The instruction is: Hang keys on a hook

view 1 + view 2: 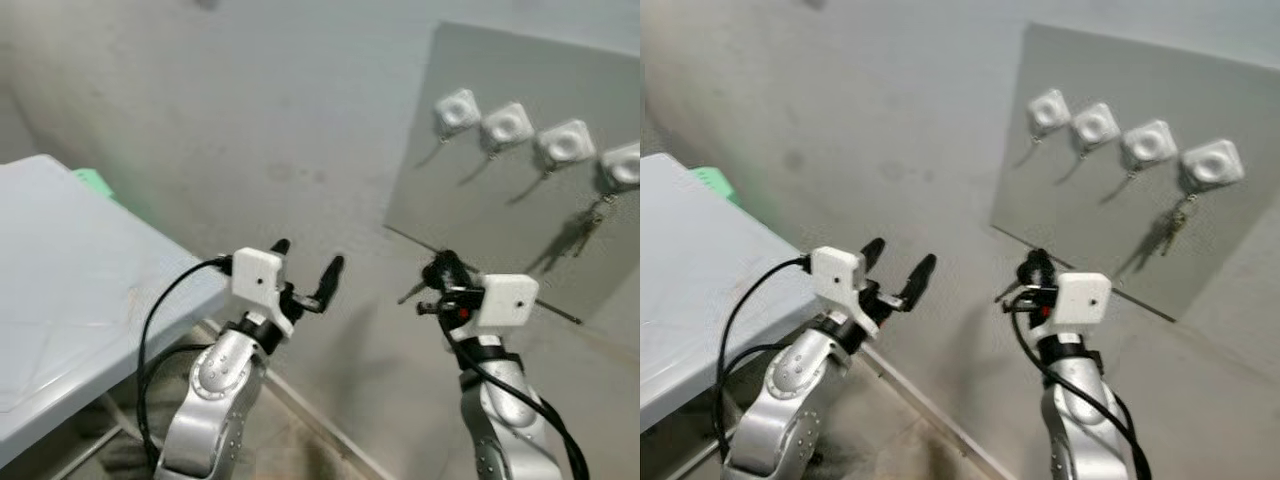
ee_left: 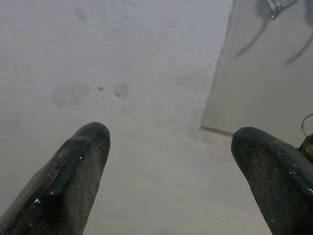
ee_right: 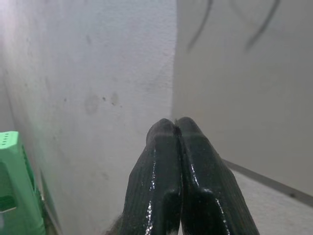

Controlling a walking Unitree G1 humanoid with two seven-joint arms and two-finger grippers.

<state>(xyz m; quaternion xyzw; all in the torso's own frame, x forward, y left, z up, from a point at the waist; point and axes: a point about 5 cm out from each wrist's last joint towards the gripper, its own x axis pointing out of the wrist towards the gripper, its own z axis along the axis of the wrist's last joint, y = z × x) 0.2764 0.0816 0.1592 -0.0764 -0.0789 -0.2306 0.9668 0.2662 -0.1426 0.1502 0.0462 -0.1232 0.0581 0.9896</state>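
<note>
A grey board (image 1: 490, 225) leans on the wall with a row of white hooks (image 1: 506, 125). A bunch of keys (image 1: 592, 220) hangs from the rightmost hook (image 1: 622, 165). My right gripper (image 1: 445, 264) is raised in front of the board's lower left corner, below the hooks, with its fingers (image 3: 176, 161) pressed together. A small grey key (image 1: 410, 293) sticks out beside it, and a thin key ring (image 2: 305, 125) shows at its finger in the left wrist view. My left gripper (image 1: 308, 256) is open and empty, held up facing the bare wall left of the board.
A white table (image 1: 60, 280) stands at my left, its corner close to the left arm. A green crate (image 3: 12, 186) sits by the wall behind the table. A black cable loops from the left wrist. The wall between table and board is bare.
</note>
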